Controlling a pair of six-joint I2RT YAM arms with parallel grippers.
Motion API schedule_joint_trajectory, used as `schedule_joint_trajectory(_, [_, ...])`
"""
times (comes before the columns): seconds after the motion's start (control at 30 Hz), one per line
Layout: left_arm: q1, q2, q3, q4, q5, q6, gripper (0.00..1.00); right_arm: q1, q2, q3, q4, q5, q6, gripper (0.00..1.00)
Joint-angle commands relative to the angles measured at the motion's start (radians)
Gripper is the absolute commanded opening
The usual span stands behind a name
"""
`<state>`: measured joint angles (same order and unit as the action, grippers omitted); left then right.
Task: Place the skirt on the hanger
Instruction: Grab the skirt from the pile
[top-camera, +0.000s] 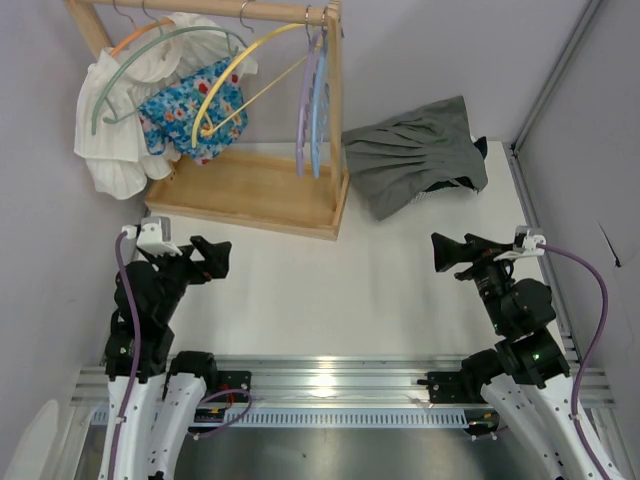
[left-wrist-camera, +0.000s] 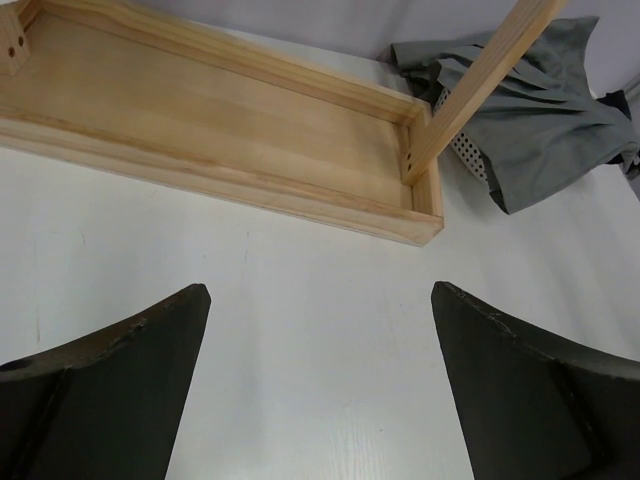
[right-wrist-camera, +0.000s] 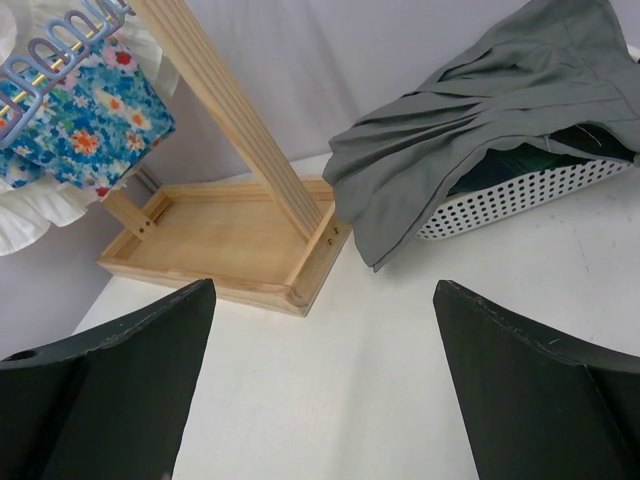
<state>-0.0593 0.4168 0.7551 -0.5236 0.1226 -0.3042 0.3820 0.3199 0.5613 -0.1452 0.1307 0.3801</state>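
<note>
A grey pleated skirt (top-camera: 420, 152) lies heaped over a white perforated basket (right-wrist-camera: 520, 200) at the back right of the table; it also shows in the left wrist view (left-wrist-camera: 540, 120) and the right wrist view (right-wrist-camera: 470, 130). Empty lilac and blue hangers (top-camera: 312, 100) and a yellow hanger (top-camera: 235, 85) hang on the wooden rack (top-camera: 250, 190). My left gripper (top-camera: 212, 257) is open and empty, high at the near left. My right gripper (top-camera: 447, 253) is open and empty at the near right, well short of the skirt.
A white frilled garment (top-camera: 115, 130) and a blue floral garment (top-camera: 190, 110) hang on the rack's left side. The rack's wooden base tray (left-wrist-camera: 230, 150) stands just beyond my left gripper. A grey wall borders the table on the right.
</note>
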Motion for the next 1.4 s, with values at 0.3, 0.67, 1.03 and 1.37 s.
schedule_joint_trajectory(0.3, [0.006, 0.057, 0.263, -0.084, 0.058, 0.137, 0.99, 0.001, -0.015, 0.014, 0.029, -0.036, -0.007, 0.99])
schedule_joint_trajectory(0.67, [0.006, 0.472, 0.791, -0.125, 0.232, 0.246, 1.0, 0.0, 0.002, 0.037, 0.032, -0.052, 0.008, 0.99])
schedule_joint_trajectory(1.03, [0.006, 0.974, 1.401, -0.225, 0.359, 0.382, 1.0, 0.0, 0.186, 0.216, -0.125, -0.007, -0.044, 0.99])
schedule_joint_trajectory(1.37, [0.004, 1.007, 1.431, -0.189, 0.399, 0.317, 1.0, -0.015, 0.298, 0.287, -0.211, 0.254, 0.071, 0.99])
